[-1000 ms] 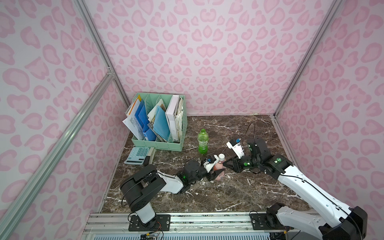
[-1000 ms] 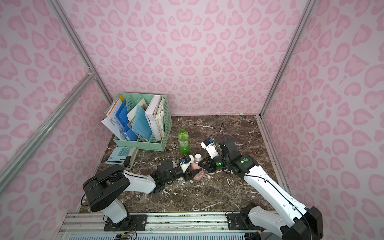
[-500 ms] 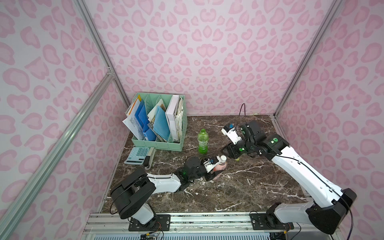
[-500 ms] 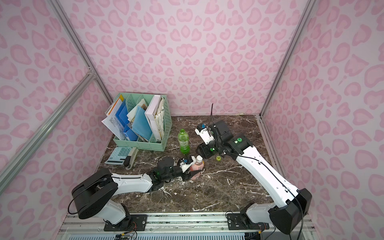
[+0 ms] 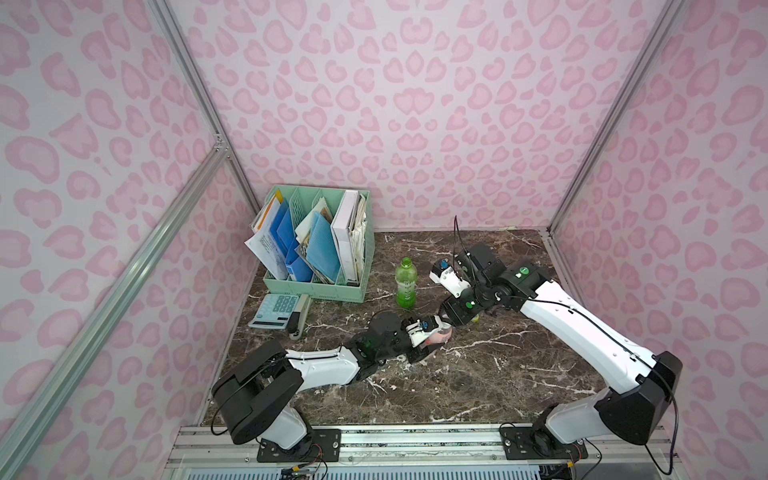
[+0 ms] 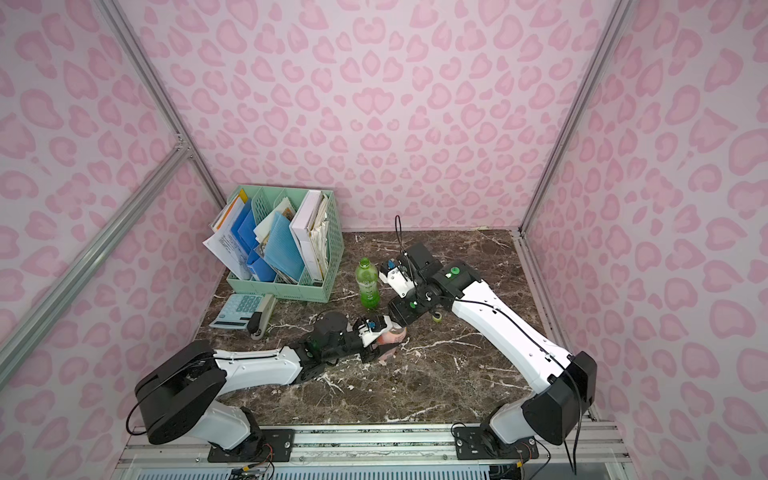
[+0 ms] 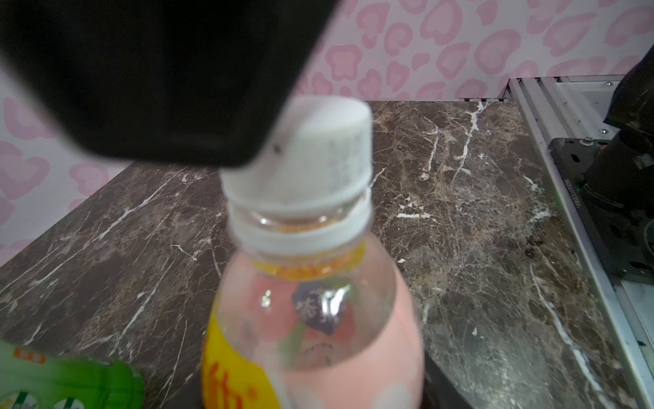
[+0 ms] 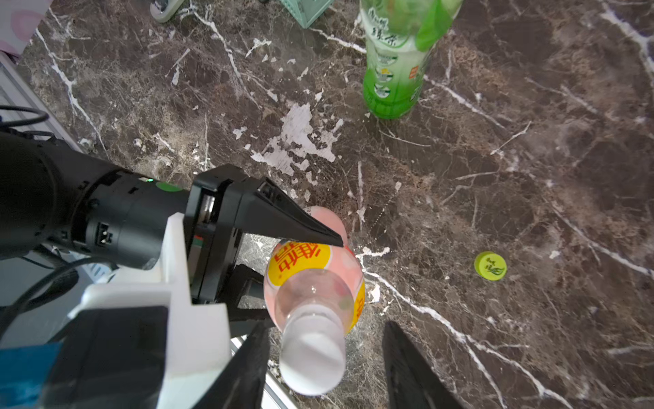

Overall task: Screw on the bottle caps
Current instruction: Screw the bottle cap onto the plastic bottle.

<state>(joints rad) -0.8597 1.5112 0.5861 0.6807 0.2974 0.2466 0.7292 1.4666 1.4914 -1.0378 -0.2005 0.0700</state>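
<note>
Item: pink bottle [image 7: 318, 318], upright on desk [image 8: 495, 159], clamped at the body by left tool [image 8: 300, 276]; white cap [image 8: 313, 364] resting on its neck, probably not yet wound down. Right tool [image 8: 325, 325] with jaws apart, straddling that cap without gripping: centre over the neck, close squarely on the ribbed skirt, turn with light downward pressure. Yellow-green cap [image 8: 490, 265] loose on desk near green bottle [image 8: 396, 70], pending.

The pink bottle [image 8: 313, 283] is pale pink and clear, with a yellow label [image 8: 297, 260] in red characters and a plain white cap [image 7: 311, 152]. The green bottle [image 5: 405, 286] is bright green. The yellow-green cap [image 8: 490, 265] carries a dark mark. The surface [image 5: 478, 382] is dark brown marble, white-veined. The walls [image 5: 415, 104] show pink blotches on paler pink.
</note>
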